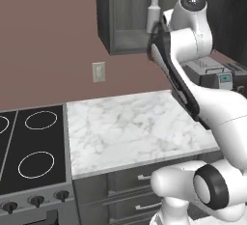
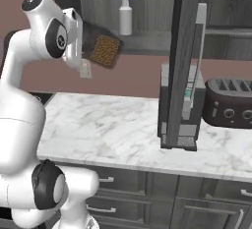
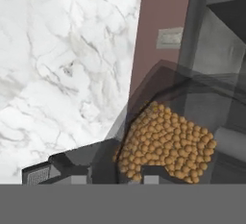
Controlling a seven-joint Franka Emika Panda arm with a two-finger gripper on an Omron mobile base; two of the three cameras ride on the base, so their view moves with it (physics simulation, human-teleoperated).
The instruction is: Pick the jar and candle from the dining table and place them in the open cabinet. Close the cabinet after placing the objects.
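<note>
Hand view, grainy-filled glass jar (image 3: 166, 141), veined marble

The jar (image 2: 104, 50) is clear glass with tan-brown grains inside. It hangs tilted in the air, just before the open cabinet (image 2: 147, 41).

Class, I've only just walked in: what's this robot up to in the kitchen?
The white arm's gripper is shut on the clear glass jar with tan grainy contents, holding it tilted in the air above the marble counter, near the open dark grey cabinet. A white spray bottle stands on the cabinet's shelf.
</note>
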